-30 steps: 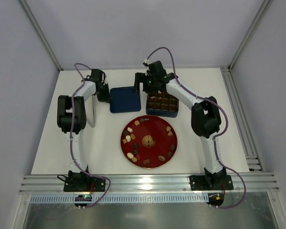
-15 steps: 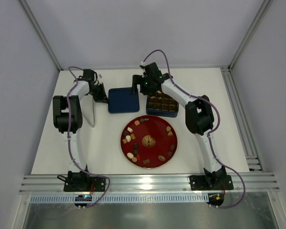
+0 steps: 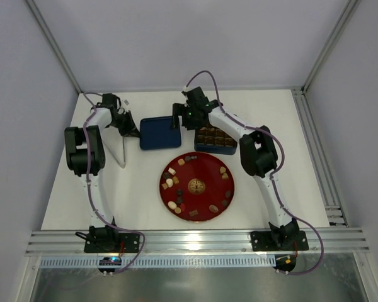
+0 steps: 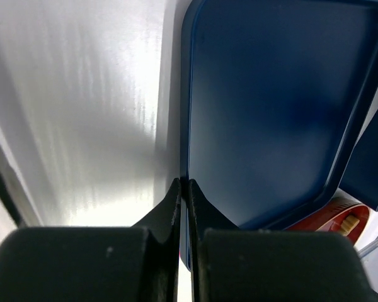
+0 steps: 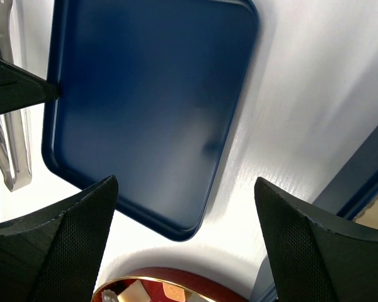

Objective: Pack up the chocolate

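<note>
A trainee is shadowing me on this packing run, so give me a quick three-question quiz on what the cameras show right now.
1. True or false: the left fingers are shut, their tips at the blue lid's edge.
2. Chocolate not yet packed lies on: A the red plate; B the blue lid; C the bare table.
3. Which arm's fingers stand open beside the blue lid?
Key: 1 true; 2 A; 3 the right fingers.
</note>
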`<state>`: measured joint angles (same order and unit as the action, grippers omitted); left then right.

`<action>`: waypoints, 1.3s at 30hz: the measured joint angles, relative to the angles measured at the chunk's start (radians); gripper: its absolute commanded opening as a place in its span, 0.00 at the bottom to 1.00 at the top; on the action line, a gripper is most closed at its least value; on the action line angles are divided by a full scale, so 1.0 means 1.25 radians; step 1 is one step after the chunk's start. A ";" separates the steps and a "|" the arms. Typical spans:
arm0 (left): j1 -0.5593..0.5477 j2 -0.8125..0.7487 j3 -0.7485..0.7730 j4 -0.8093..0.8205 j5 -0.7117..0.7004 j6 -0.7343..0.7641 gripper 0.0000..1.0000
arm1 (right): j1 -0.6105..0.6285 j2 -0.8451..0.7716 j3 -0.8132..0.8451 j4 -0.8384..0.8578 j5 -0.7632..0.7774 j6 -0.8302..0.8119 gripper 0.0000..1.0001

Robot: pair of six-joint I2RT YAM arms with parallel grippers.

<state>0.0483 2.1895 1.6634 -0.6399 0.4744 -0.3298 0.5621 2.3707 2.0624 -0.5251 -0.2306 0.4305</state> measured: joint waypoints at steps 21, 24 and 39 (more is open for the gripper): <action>0.032 -0.016 -0.048 0.029 0.071 -0.030 0.00 | 0.009 0.056 0.023 0.002 -0.009 0.099 0.87; 0.032 -0.016 -0.052 0.034 0.077 -0.031 0.00 | 0.009 0.063 0.023 0.007 -0.019 0.115 0.87; 0.037 -0.034 -0.067 0.052 0.102 -0.048 0.00 | 0.010 0.064 0.016 0.139 -0.145 0.229 0.56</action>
<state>0.0940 2.1468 1.5795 -0.5743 0.6018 -0.3897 0.5751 2.4504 2.0819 -0.3515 -0.4122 0.7174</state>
